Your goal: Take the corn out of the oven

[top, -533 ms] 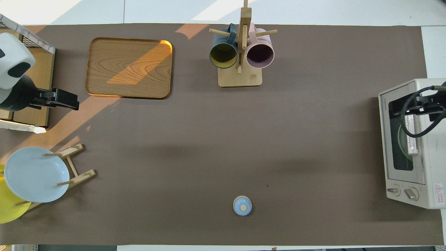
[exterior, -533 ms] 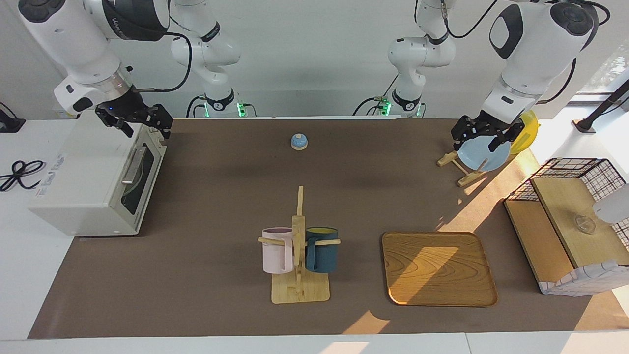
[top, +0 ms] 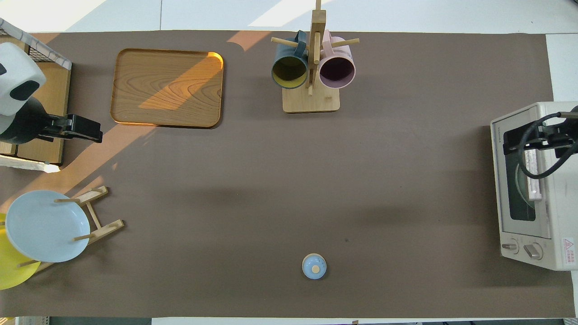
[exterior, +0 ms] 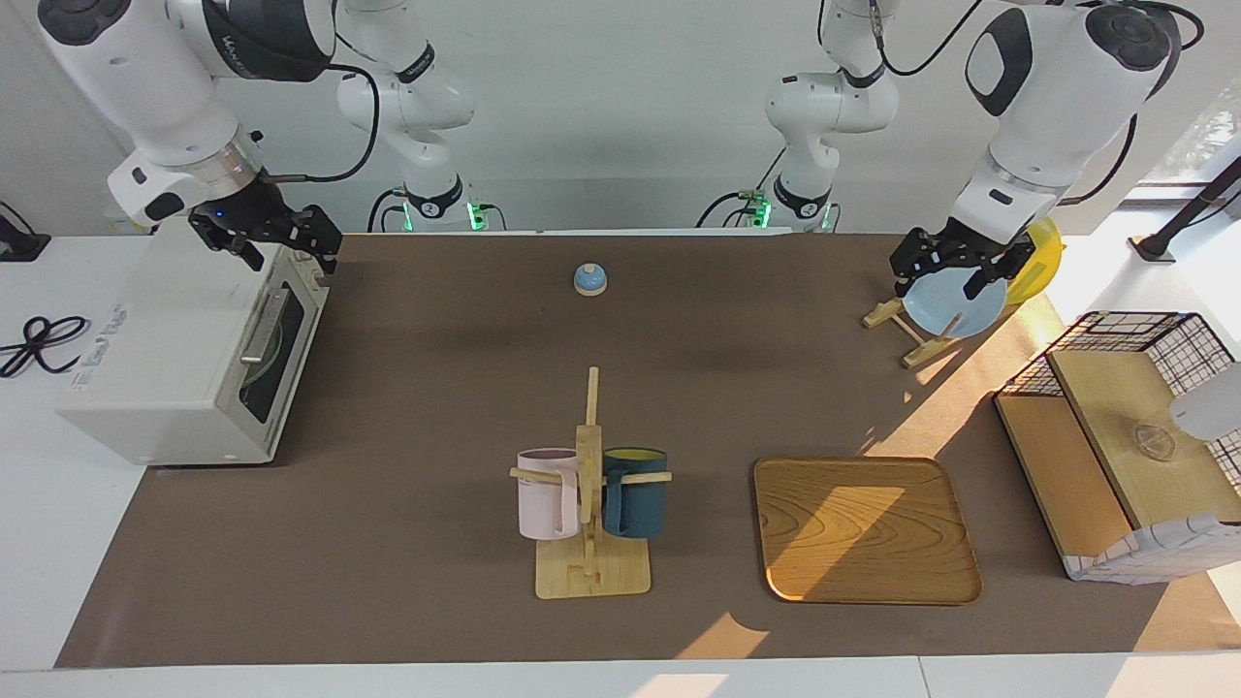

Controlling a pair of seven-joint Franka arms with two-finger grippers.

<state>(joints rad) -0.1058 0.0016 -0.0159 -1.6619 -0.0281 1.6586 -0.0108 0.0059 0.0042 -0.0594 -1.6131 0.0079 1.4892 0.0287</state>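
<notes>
Both fingers of right gripper [exterior: 279,243] apart, empty, over closed oven [exterior: 184,359].

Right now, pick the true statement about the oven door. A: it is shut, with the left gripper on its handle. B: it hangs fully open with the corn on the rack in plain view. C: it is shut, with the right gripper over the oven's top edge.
C: the oven door stands shut, and the right gripper is over its top edge by the door.
</notes>
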